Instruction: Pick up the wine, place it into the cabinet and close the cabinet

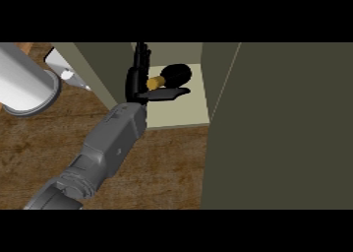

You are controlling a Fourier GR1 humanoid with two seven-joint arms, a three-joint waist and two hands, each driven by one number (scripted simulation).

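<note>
A single grey forearm [110, 147] is seen rising from the lower left of the head view and slanting up and to the right across the brown wooden counter [157, 167]. At its end a black hand [139, 83] is reached into the open cabinet [186, 106], whose pale inner floor is lit between a dark olive left wall and the large olive door [288, 128] that fills the right half of the view. Which of the robot's arms this is cannot be told with certainty, though its entry at the left suggests the left one.

The fingers [140, 61] are held straight and pointed up the view into the cabinet, while the thumb [168, 93] is stretched out sideways to the right. The wine [175, 75] is found inside the cabinet, just right of the fingers and just above the thumb; only a dark rounded body and a gold cap end are made out. The hand is spread open beside the bottle rather than curled round it, though actual contact cannot be judged.

A large white cylinder [23, 78] with a grey rim is cut off at the upper left edge. No second hand is shown.
</note>
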